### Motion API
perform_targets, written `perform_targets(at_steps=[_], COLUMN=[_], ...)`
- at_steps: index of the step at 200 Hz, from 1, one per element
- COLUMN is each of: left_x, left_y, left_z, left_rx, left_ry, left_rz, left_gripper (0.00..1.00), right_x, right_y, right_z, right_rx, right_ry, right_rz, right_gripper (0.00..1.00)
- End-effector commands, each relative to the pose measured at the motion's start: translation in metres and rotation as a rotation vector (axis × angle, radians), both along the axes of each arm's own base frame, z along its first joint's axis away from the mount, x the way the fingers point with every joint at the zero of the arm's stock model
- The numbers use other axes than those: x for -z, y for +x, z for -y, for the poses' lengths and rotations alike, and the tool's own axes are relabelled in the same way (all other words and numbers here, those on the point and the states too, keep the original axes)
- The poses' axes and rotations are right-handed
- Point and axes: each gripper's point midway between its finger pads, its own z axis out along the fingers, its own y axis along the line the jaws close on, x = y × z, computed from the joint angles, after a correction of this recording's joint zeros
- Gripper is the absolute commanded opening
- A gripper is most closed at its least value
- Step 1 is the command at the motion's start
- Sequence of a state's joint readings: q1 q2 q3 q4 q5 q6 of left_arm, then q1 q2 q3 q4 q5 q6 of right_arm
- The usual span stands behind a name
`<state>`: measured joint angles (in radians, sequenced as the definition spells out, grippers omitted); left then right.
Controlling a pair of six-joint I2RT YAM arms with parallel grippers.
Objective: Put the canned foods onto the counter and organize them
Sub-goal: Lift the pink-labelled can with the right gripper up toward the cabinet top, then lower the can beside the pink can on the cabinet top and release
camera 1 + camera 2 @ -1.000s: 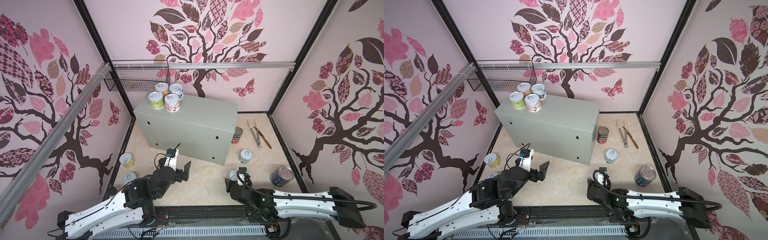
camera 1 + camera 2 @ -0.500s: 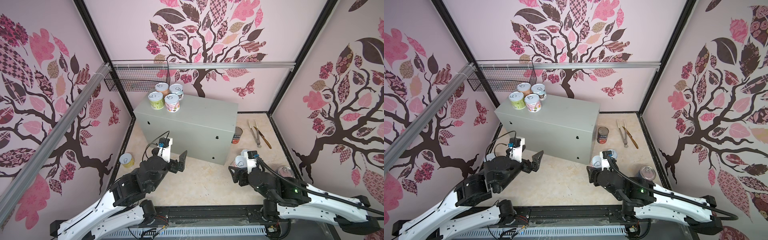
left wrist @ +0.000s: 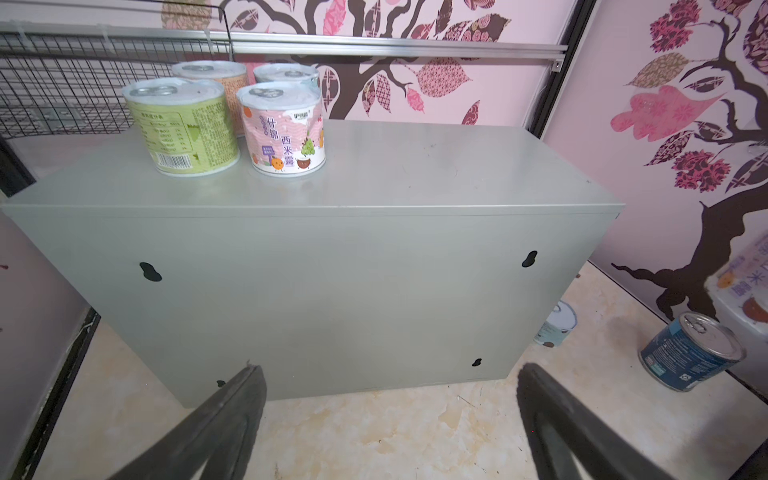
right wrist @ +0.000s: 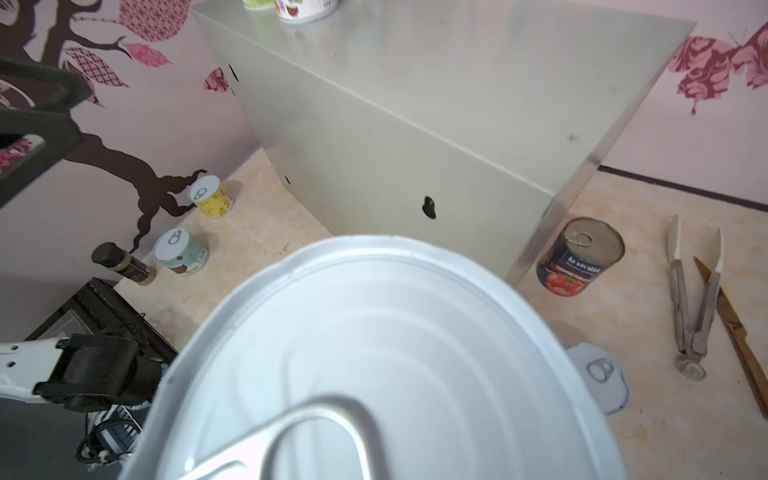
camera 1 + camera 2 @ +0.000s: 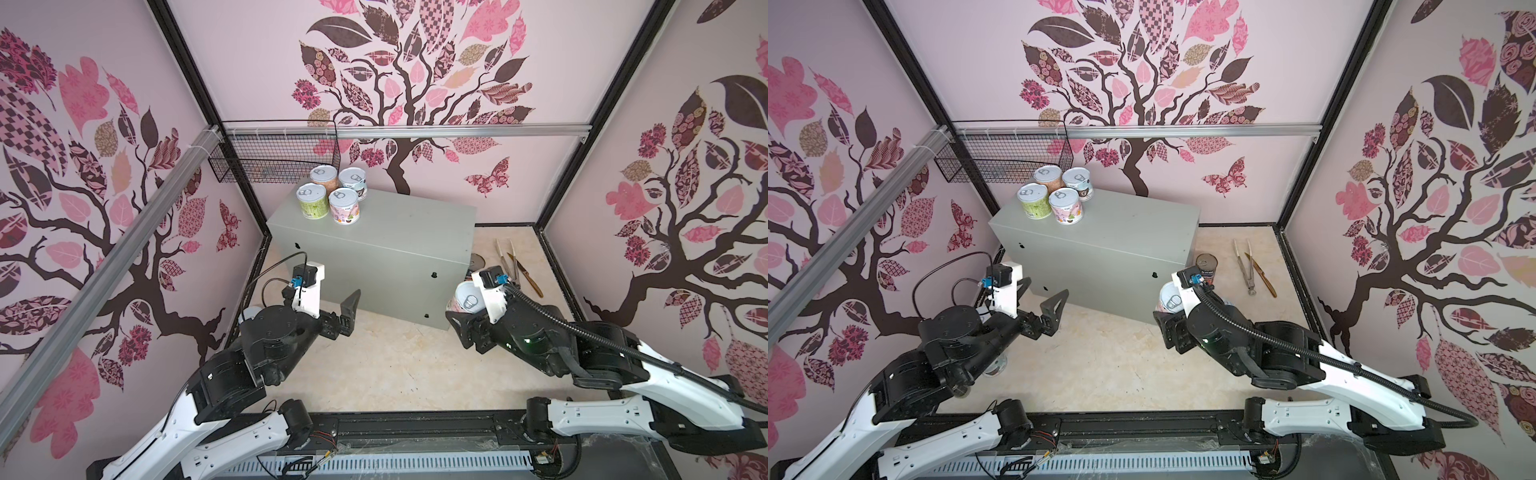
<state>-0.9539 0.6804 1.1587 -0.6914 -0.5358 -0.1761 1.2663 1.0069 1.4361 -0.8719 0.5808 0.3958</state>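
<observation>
Gripping a short can, pale pull-tab lid and pinkish label, upright in the right gripper, just beside the grey counter's near right corner. Holding the left gripper spread wide and empty, facing the counter's front. With four short cans clustered at its far left corner, much bare top remaining. Open beige floor between the arms; pink tree-patterned walls close on three sides.

Grey counter on beige floor bears four cans
</observation>
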Motion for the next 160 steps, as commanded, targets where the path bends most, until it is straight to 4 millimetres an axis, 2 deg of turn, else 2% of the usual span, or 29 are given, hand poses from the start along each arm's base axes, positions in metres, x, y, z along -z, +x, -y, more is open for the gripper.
perform_targets(at_steps=[1,41,67,90,101,105,108,124,160], left_x=[-0.028,-0.048,-0.048,-0.039,-0.033,-0.032,-0.031,-0.026,0.017], left_y=[-0.005,-0.003,0.008,0.027,0.037,0.039,0.041,0.049,0.07], left_z=[-0.008,-0.011,-0.013,-0.015,-0.02,-0.02,-0.02,-0.021,-0.013], left_rx=[0.005,-0.01,-0.064,-0.084,-0.094,-0.099,-0.102,-0.128,-0.146], left_ry=[-0.025,-0.05,-0.022,-0.042,-0.082,-0.091,-0.096,-0.127,-0.183], left_rz=[0.058,0.103,0.099,0.047,0.01,0.007,0.009,0.0,-0.096], left_gripper=[0.98,0.98,0.98,0.98,0.98,0.98,0.98,0.98,0.98], right_x=[-0.053,-0.09,-0.108,-0.115,-0.114,-0.107,-0.114,-0.113,-0.102], right_y=[0.015,0.061,0.097,0.14,0.161,0.168,0.171,0.193,0.242], right_z=[-0.008,-0.033,-0.047,-0.055,-0.058,-0.061,-0.061,-0.068,-0.074], right_rx=[-0.007,-0.02,-0.022,-0.031,-0.03,-0.025,-0.021,-0.001,0.019], right_ry=[0.021,0.057,0.082,0.139,0.155,0.141,0.149,0.127,0.132], right_rz=[0.12,0.141,0.152,0.12,0.101,0.089,0.104,0.121,0.102], right_gripper=[0.61,0.61,0.6,0.6,0.58,0.58,0.58,0.58,0.57])
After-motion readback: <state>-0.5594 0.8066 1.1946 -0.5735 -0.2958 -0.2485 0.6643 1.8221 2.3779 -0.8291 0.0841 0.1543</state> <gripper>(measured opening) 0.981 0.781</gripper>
